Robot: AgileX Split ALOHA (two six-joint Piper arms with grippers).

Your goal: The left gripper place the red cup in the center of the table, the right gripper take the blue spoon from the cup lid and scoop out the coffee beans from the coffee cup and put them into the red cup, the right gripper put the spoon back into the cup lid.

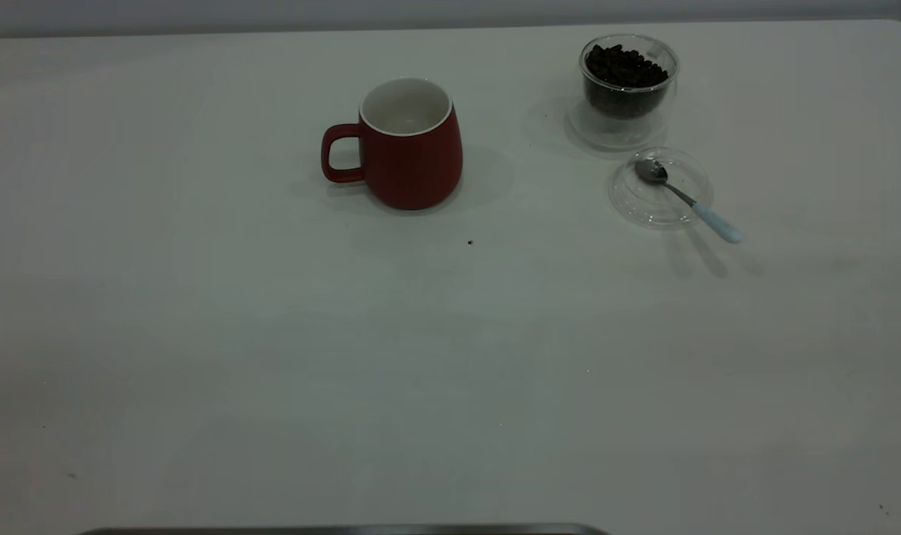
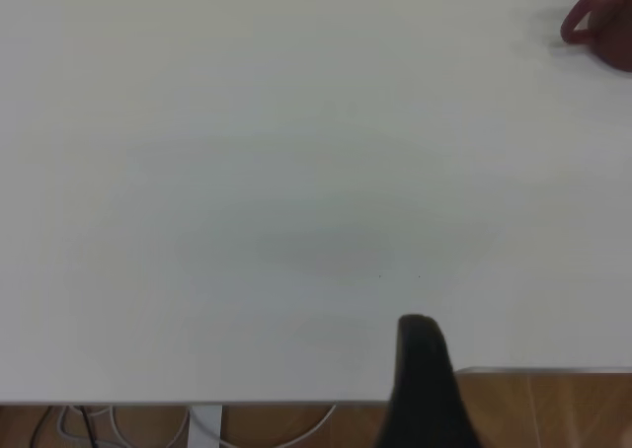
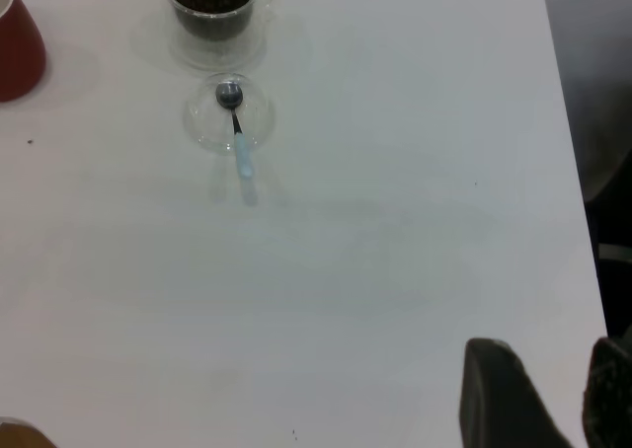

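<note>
The red cup (image 1: 413,148) stands upright on the table (image 1: 420,371) near the far middle, handle toward the left, white inside showing nothing in it. To its right, the coffee cup (image 1: 628,89) holds the coffee beans (image 1: 626,67). Just in front of it lies the cup lid (image 1: 636,202) with the blue spoon (image 1: 684,197) resting across it, bowl in the lid, handle over the rim. My right gripper (image 3: 548,369) hangs partly shut over the table's near right part, far from the spoon (image 3: 237,132). My left gripper (image 2: 420,369) sits at the table's near edge, far from the red cup (image 2: 607,29).
A tiny dark speck (image 1: 470,241) lies in front of the red cup. Wooden floor (image 2: 553,409) and cables show beyond the table's edge in the left wrist view. The table's right edge (image 3: 568,152) runs close beside my right gripper.
</note>
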